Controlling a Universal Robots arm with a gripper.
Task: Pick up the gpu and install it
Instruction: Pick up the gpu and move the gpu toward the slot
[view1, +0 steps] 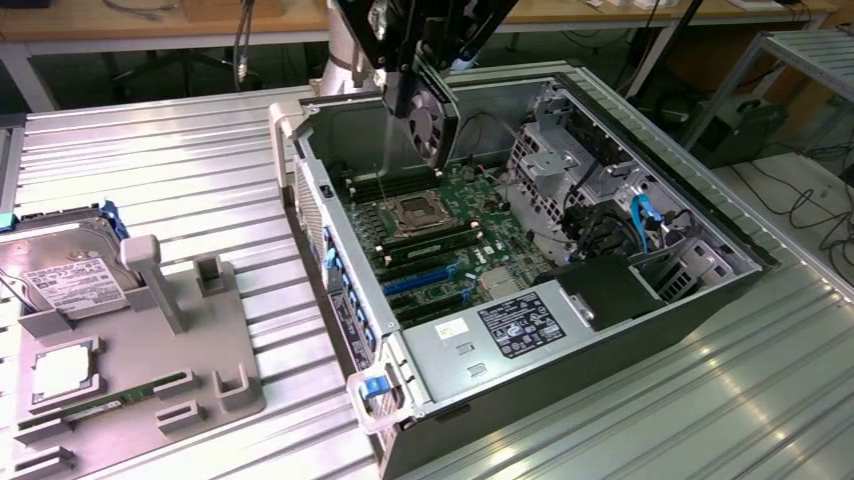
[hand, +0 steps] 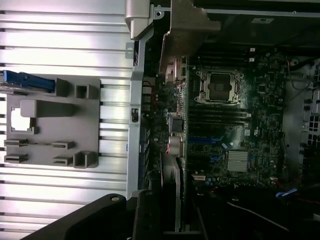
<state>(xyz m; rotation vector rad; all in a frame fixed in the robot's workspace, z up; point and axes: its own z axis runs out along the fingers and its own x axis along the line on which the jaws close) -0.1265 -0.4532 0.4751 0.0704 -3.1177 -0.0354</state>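
The gripper (view1: 406, 78) clasps the gpu (view1: 434, 125) by its top edge; it hangs upright below the fingers, above the open computer case (view1: 694, 225).

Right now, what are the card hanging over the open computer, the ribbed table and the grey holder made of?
The black fan-fitted graphics card: matte shroud, likely plastic. The ribbed silver table: metal, probably aluminium, judging by its bright glare. The grey slotted holder tray: dull, even grey, apparently plastic.
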